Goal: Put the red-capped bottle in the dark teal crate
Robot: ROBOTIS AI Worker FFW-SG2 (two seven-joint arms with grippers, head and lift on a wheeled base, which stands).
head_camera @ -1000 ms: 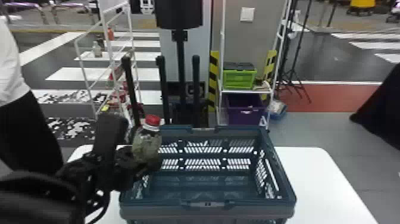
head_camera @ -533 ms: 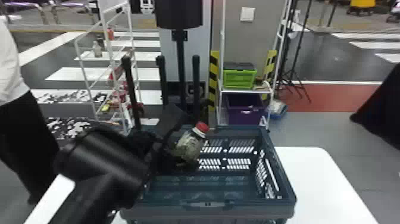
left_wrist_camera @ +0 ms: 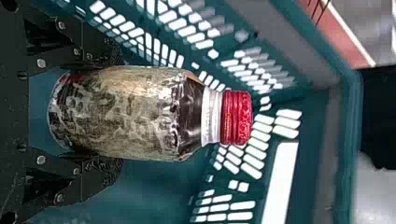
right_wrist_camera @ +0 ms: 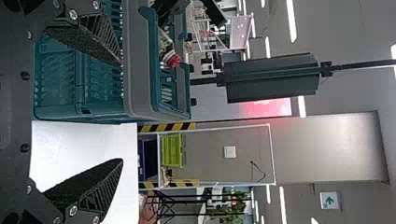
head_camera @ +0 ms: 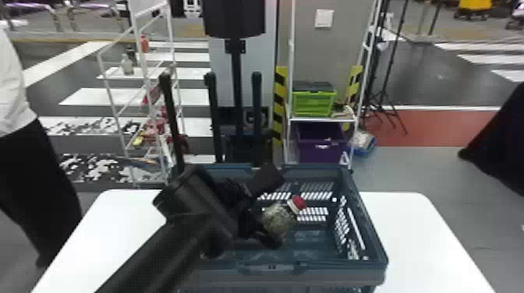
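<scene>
In the head view my left gripper is over the dark teal crate, shut on the red-capped bottle, which tilts with its cap toward the right. The left wrist view has the bottle between the two fingers of the left gripper, crate walls around and beyond it. Its cap is red over a white neck ring. My right gripper stands open with nothing between its fingers, near the crate's outer side; past the crate rim the bottle's cap is visible.
The crate stands on a white table. Behind it are a white wire rack at the left, black upright posts, and a shelf with a green crate above a purple bin.
The left arm has swung rightward from the crate's left side, carrying the bottle over the crate's interior. The bottle has gone from nearly upright to tilted and is lower. The crate has stayed put.
</scene>
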